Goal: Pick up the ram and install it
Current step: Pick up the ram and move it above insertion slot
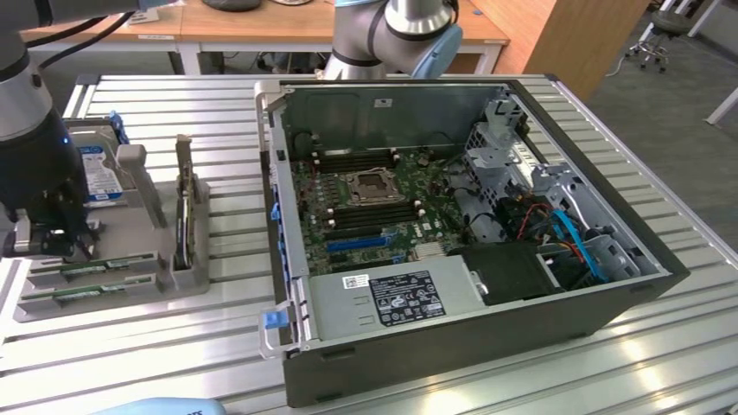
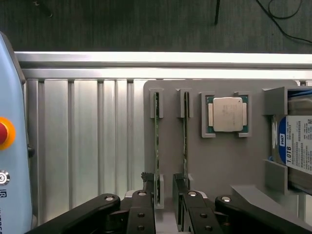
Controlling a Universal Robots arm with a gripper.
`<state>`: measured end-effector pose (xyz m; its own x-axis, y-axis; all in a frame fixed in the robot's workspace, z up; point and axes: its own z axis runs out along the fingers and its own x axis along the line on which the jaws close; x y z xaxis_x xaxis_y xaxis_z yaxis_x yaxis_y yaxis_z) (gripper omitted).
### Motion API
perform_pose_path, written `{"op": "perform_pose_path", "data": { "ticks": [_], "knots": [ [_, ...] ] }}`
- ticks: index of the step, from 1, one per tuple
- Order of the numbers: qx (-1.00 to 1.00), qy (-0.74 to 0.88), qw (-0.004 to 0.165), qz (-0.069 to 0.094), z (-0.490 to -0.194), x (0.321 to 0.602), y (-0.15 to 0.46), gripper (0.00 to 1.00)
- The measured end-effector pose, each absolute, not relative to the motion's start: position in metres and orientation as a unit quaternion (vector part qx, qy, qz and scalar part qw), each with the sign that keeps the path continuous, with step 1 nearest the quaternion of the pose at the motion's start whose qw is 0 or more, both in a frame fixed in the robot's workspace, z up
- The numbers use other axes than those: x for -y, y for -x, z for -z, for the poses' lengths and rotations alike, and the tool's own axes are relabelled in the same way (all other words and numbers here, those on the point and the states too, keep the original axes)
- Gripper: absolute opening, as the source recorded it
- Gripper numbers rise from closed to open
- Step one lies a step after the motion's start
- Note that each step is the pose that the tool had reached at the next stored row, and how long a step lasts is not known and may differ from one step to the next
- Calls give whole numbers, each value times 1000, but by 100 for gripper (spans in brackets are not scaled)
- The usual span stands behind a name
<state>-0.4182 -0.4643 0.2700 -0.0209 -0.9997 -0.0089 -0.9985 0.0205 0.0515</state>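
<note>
Claw gapes astride the ram, seen edge-on, its faces hidden.

The arm rises from its base and reaches to the exterior view's left, its wrist pointing straight down, and the gripper hangs low with both black fingers spread wide apart.

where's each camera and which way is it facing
Exterior view: off the arm, above the table, looking down at the open computer case and grey tray; the arm shows at its left.
Wrist view: on the wrist, looking straight down at the tray; open gripper straddles the ram.
Shared: tray, hard drive.
</note>
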Motion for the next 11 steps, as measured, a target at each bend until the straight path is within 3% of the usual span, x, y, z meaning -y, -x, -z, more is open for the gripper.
{"op": "perform_pose_path", "data": {
  "ticks": [11],
  "knots": [
    [714,-700,15,22,-261,465,418,29]
  ]
}}
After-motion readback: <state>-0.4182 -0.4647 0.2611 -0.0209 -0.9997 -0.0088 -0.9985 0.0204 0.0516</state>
